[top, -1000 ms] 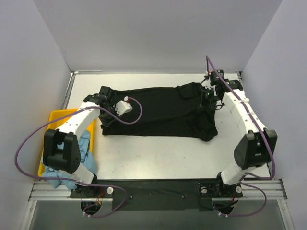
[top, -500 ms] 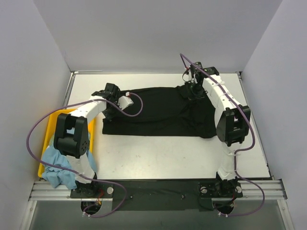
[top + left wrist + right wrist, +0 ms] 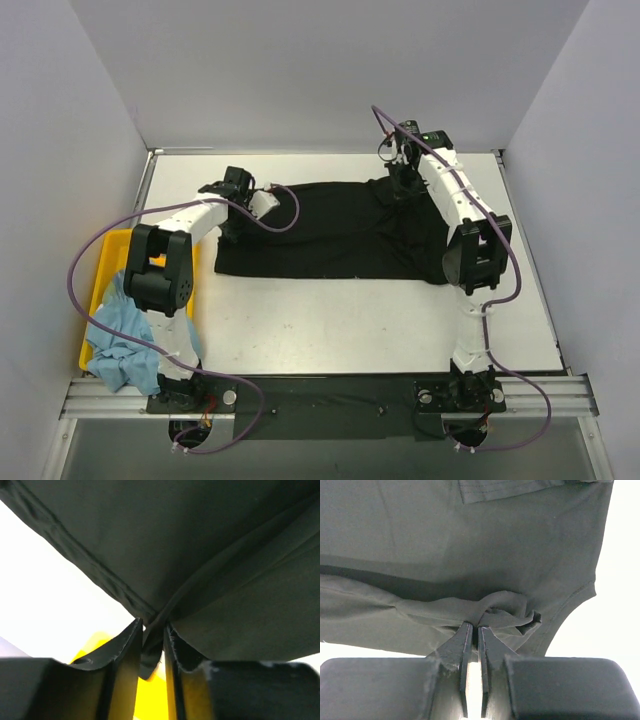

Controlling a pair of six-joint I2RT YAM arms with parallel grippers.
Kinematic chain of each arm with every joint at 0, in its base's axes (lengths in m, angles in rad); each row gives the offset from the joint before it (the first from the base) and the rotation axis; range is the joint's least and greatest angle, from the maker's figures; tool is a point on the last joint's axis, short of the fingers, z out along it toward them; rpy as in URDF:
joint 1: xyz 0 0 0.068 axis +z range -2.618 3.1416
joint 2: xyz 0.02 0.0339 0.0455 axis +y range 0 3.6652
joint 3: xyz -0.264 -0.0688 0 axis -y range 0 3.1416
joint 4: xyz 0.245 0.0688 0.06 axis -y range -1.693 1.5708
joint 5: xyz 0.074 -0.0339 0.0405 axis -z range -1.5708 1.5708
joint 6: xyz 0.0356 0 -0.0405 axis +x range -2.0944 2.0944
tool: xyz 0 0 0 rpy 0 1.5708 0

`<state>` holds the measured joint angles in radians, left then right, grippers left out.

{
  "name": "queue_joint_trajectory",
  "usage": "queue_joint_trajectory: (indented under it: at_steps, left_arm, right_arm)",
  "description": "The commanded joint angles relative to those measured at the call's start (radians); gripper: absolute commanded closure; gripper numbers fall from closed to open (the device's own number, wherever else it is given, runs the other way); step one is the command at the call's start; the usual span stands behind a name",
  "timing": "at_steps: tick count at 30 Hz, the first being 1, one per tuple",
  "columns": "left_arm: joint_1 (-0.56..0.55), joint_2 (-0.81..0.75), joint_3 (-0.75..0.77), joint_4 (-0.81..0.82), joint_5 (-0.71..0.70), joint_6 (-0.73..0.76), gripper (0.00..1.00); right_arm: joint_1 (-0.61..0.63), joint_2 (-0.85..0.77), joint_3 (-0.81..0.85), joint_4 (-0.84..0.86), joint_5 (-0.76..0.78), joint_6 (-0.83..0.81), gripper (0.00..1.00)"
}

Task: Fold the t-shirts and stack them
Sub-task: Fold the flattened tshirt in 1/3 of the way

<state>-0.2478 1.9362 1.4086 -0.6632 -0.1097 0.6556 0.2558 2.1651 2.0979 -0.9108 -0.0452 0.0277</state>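
The black t-shirt (image 3: 330, 235) lies spread as a rough rectangle across the middle of the table. My left gripper (image 3: 232, 186) is at the middle of its left edge. In the left wrist view the jaws (image 3: 154, 625) stand slightly apart, with a fold of the black t-shirt (image 3: 200, 555) hanging loosely between them. My right gripper (image 3: 403, 184) is at the far right part of the shirt. There the jaws (image 3: 474, 626) are pinched shut on a bunched fold of the black t-shirt (image 3: 445, 540). The light blue t-shirt (image 3: 118, 338) lies crumpled in the yellow tray.
The yellow tray (image 3: 108, 246) sits along the table's left edge, partly under the left arm, and shows as yellow (image 3: 150, 695) below the left jaws. Grey walls close in the table on three sides. Purple cables loop from both arms.
Both arms have reached farther back, and the right gripper has moved left along the far edge. The black shirt lies flatter. The left jaws, shut earlier, have parted a little.
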Motion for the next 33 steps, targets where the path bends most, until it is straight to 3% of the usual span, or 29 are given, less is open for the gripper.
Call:
queue_joint_trajectory:
  at_steps: [1, 4, 6, 7, 9, 12, 15, 19, 22, 26, 33]
  left_arm:
    - [0.008, 0.001, 0.059, 0.095, -0.051, -0.039, 0.59]
    - [0.021, 0.001, 0.069, 0.189, -0.169, -0.085, 0.44]
    - [0.053, 0.015, 0.114, 0.217, -0.194, -0.135, 0.37]
    - [0.073, 0.035, 0.181, 0.179, -0.188, -0.177, 0.36]
    - [0.114, 0.075, 0.304, 0.07, -0.15, -0.232, 0.36]
    - [0.156, 0.073, 0.394, -0.041, -0.05, -0.261, 0.35]
    - [0.154, -0.056, 0.261, -0.026, 0.068, -0.19, 0.35]
    - [0.128, -0.253, 0.018, -0.088, 0.358, 0.053, 0.37]
    - [0.107, -0.339, -0.181, -0.095, 0.384, 0.247, 0.36]
    - [0.074, -0.381, -0.315, -0.011, 0.32, 0.321, 0.3]
    - [0.016, -0.312, -0.359, 0.073, 0.266, 0.364, 0.27]
  right_arm:
    - [-0.007, 0.032, 0.051, -0.048, 0.036, -0.009, 1.0]
    - [-0.024, 0.058, 0.091, -0.046, 0.042, 0.037, 0.94]
    - [-0.039, 0.076, 0.132, -0.046, 0.042, 0.079, 0.83]
    - [-0.046, 0.085, 0.158, -0.046, 0.042, 0.095, 0.69]
    - [-0.073, 0.082, 0.178, -0.048, 0.038, 0.142, 0.52]
    - [-0.136, 0.004, 0.137, -0.048, 0.013, 0.208, 0.42]
    - [-0.193, -0.124, -0.055, -0.045, -0.025, 0.221, 0.4]
    - [-0.251, -0.342, -0.414, 0.016, -0.113, 0.17, 0.41]
    - [-0.253, -0.476, -0.65, 0.056, -0.168, 0.137, 0.41]
    - [-0.28, -0.563, -0.838, 0.16, -0.248, 0.095, 0.41]
    - [-0.28, -0.482, -0.874, 0.231, -0.291, 0.083, 0.43]
